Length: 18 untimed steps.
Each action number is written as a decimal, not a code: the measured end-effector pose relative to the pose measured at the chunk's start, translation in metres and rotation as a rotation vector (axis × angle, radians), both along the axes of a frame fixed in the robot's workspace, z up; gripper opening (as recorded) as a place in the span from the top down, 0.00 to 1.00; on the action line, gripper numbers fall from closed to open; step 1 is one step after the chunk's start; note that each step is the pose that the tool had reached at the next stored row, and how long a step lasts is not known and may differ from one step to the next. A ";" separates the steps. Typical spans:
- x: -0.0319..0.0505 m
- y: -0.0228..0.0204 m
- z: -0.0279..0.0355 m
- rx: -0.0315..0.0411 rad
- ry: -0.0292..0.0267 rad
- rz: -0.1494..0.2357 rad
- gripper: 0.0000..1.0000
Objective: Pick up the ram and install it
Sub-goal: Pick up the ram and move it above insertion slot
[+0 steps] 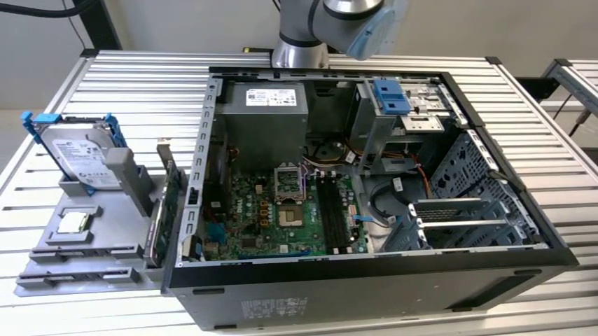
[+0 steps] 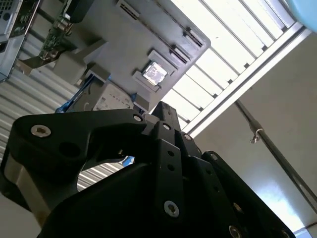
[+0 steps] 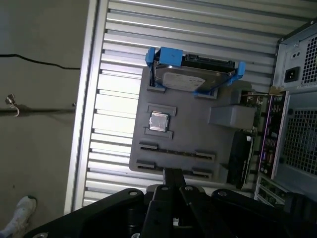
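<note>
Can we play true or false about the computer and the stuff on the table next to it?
1. The computer case is open, so you can see inside. True.
2. The hard drive is inside the case. False: it stands on the grey tray beside the case, on the exterior view's left.
3. A small square chip lies on the tray. True.
4. The table is made of wood. False: it is made of metal slats.
5. The hard drive sits in a blue frame. True.
</note>
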<state>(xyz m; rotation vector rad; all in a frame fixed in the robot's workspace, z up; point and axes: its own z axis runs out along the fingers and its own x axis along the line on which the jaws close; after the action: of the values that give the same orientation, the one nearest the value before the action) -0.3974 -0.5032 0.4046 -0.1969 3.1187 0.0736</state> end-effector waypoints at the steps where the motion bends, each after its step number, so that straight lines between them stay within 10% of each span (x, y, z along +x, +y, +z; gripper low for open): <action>1: 0.0000 0.0000 0.0000 0.0000 0.0000 0.000 1.00; 10: -0.0001 0.0000 0.0000 0.0000 -0.0001 0.001 1.00; 18: -0.0001 0.0000 -0.0001 -0.0021 0.0001 0.150 1.00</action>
<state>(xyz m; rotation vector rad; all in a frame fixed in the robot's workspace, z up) -0.3975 -0.5032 0.4045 -0.4305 3.0989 0.0721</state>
